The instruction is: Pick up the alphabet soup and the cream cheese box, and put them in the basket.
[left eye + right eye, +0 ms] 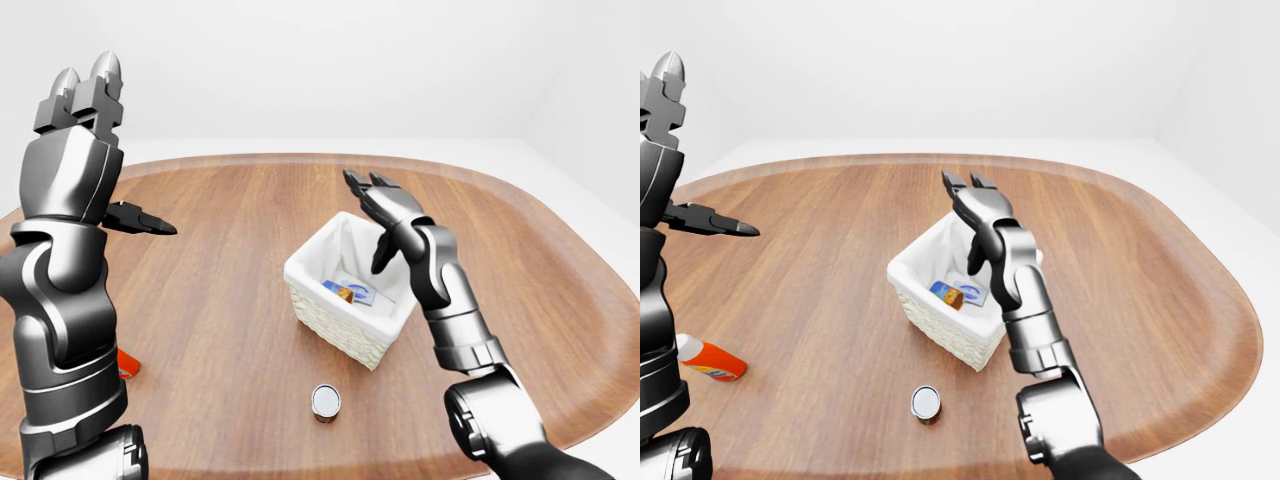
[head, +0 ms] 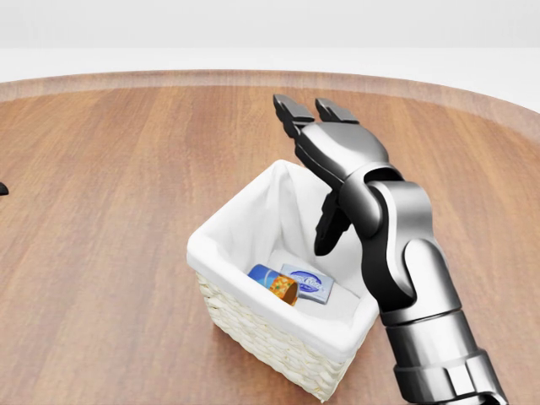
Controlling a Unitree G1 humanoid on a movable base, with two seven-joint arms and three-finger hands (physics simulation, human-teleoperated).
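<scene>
Table: a broad oval wooden table [image 1: 230,250] fills all three views, its rounded rim running along the top of the head view.
Left arm: raised high at the left of the left-eye view, the left hand [image 1: 82,95] points upward with fingers straight and one digit jutting sideways; released, holding nothing.
Right arm: reaches in from the lower right of the head view; the right hand [image 2: 333,148] hangs above the basket's upper right corner, fingers splayed, empty.
Basket: a woven basket [image 2: 253,325] with a white cloth lining sits near the table's middle, set at an angle.
Alphabet soup: the alphabet soup [image 2: 272,283] lies on its side on the basket floor, blue label and orange end showing, just beside the box.
Cream cheese box: the cream cheese box [image 2: 307,283] lies flat inside the basket, to the can's right in the head view.
Other items: a small tin [image 1: 926,403] stands upright on the table below the basket; an orange-and-white bottle [image 1: 708,359] lies on its side near the left edge.
</scene>
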